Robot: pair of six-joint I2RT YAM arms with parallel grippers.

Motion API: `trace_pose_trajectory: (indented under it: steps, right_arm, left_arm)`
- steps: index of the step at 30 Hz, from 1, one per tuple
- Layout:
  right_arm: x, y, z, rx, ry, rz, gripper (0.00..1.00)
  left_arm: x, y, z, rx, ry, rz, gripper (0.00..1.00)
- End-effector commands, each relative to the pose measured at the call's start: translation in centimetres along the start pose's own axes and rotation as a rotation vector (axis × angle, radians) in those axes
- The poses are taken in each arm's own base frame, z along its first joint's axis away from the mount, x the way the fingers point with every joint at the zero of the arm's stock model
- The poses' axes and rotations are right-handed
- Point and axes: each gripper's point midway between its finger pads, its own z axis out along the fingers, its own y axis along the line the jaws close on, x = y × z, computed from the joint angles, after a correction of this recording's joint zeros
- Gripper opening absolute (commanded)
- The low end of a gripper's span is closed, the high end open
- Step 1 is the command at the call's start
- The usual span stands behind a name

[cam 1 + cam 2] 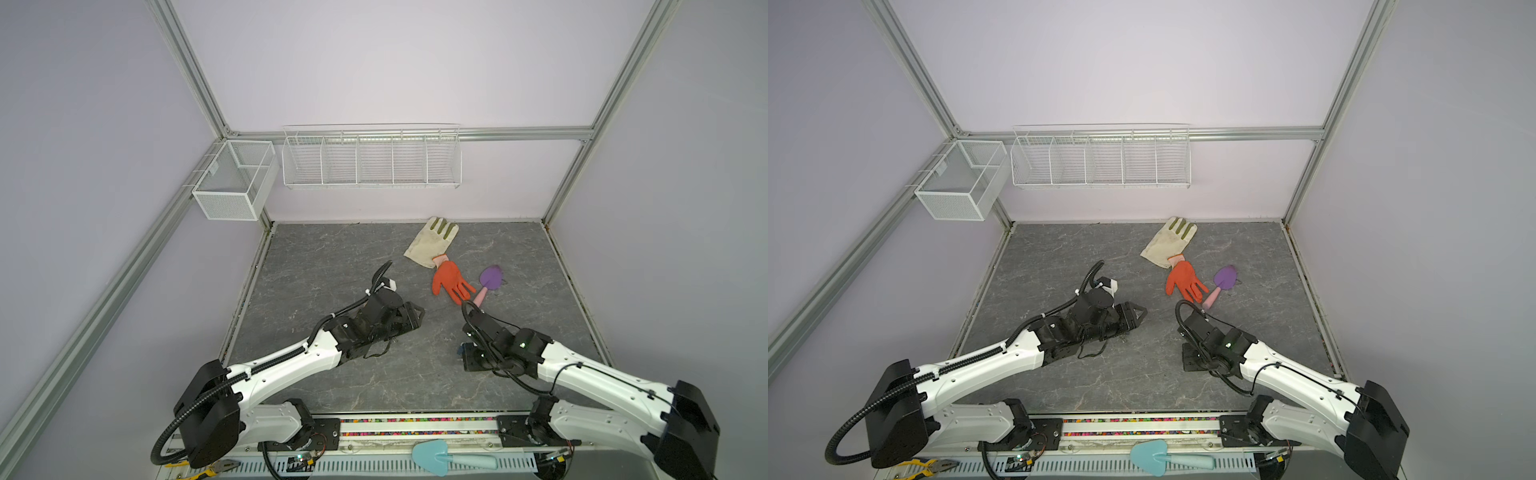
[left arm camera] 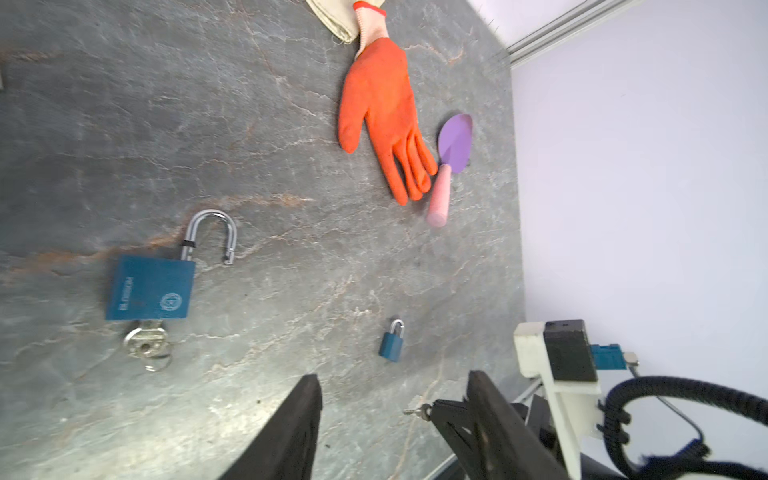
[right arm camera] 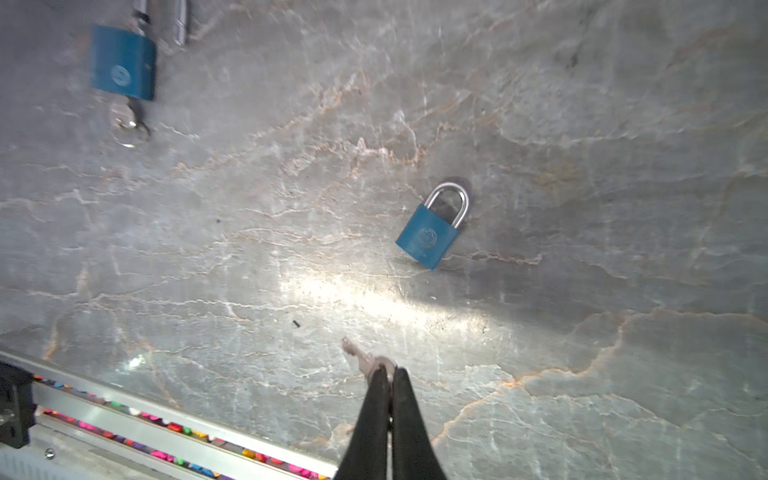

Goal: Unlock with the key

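Top views: my left claw [image 1: 417, 314] hangs well above the grey counter [image 1: 332, 257].
Left wrist: left claw released, empty; big padlock [image 2: 149, 286] lies open, second key [image 2: 145, 343] in its base.
Right wrist: my right claw [image 3: 388, 372] is clenched on the small key [image 3: 357, 353]; the shut small padlock [image 3: 432, 232] lies near, not touching.

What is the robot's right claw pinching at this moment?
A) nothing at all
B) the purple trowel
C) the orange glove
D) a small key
D: in the right wrist view the right gripper is shut on a small key, whose blade sticks out past the fingertips. The small padlock lies apart from it on the table with its shackle closed.
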Motion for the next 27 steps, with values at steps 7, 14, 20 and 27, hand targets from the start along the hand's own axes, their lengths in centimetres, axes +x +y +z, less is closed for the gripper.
trace_pose_trajectory:
  steps: [7,14,20,27]
  right_arm:
    - [-4.4,2.3,-5.1,-0.1,-0.18,0.035,0.07]
    - [-7.3,4.3,-9.0,-0.215,-0.323,0.108,0.07]
    - [-8.7,5.7,-11.2,-0.297,-0.388,0.143,0.07]
    - [-9.7,6.8,-12.4,-0.34,-0.432,0.151,0.07]
  left_arm:
    - [-1.4,-4.4,-2.0,0.196,-0.13,-0.124,0.58]
    - [-2.0,-6.3,-3.0,0.315,-0.205,-0.145,0.58]
    - [-1.5,-7.2,-2.6,0.402,-0.192,-0.258,0.57]
    - [-0.6,-8.6,-2.9,0.439,-0.205,-0.277,0.57]
